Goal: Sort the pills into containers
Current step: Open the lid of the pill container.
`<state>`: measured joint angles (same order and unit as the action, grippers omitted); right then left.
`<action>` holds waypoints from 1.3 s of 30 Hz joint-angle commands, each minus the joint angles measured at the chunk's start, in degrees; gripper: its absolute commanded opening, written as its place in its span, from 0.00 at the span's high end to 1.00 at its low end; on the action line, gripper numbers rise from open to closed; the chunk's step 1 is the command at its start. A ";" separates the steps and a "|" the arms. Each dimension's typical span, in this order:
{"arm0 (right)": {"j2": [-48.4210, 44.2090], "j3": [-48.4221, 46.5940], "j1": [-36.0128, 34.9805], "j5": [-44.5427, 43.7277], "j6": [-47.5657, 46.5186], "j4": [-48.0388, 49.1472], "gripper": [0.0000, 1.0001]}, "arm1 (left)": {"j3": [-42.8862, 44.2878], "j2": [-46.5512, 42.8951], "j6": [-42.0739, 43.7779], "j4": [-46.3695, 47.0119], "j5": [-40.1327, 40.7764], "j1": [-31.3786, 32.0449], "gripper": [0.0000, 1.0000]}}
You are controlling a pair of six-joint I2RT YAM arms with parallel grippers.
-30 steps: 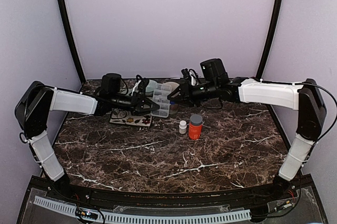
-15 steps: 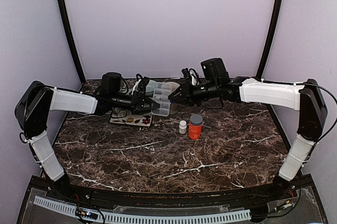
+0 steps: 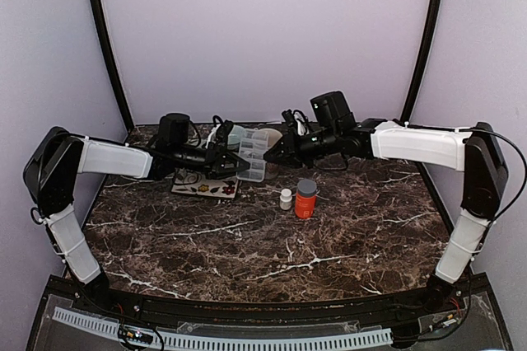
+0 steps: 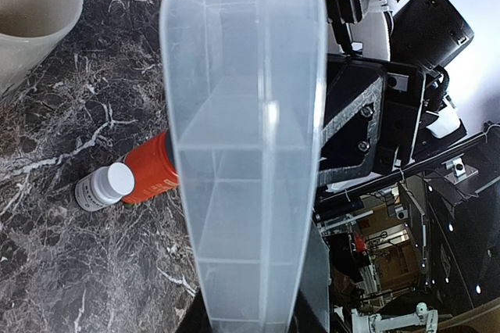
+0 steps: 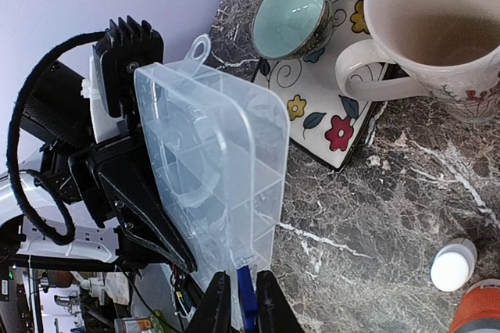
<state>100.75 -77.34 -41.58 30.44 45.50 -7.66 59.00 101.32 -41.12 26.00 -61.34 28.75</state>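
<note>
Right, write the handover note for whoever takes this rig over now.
Left gripper: shut on the clear plastic compartment box, which it holds on edge.
Right gripper: closed on the box's small blue latch.
The small white pill bottle and the orange bottle with grey cap stand side by side on the dark marble table, both capped.
Done: both grippers are on the box. No pills show in its compartments.
Left: open the box, uncap the bottles, sort the pills.
</note>
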 commanded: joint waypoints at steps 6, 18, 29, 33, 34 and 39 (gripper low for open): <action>1.12 -2.20 -0.16 -0.62 -1.18 -0.67 0.88 | 0.97 -0.16 1.31 -0.40 -1.15 0.12 1.00; 1.47 -2.72 -0.16 -1.27 -1.36 -1.48 0.79 | 0.38 -0.58 1.27 -0.35 -1.20 0.27 1.00; 1.13 -2.68 -0.16 -1.39 -1.11 -0.85 0.82 | -0.97 -1.16 0.78 0.63 -0.82 0.77 1.00; 1.12 -2.65 -0.16 -1.56 -1.02 -0.80 0.85 | -1.08 -1.21 0.87 0.57 -0.88 1.01 1.00; 1.12 -2.64 -0.17 -1.63 -0.98 -0.86 0.86 | -1.05 -1.21 0.85 0.50 -0.74 1.03 1.00; 1.22 -2.64 -0.17 -1.82 -0.95 -1.35 0.98 | -1.16 -1.38 1.20 0.09 -0.46 1.11 1.00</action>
<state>101.38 -78.46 -41.58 29.63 44.82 -10.15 58.70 101.41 -40.93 25.10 -60.51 29.17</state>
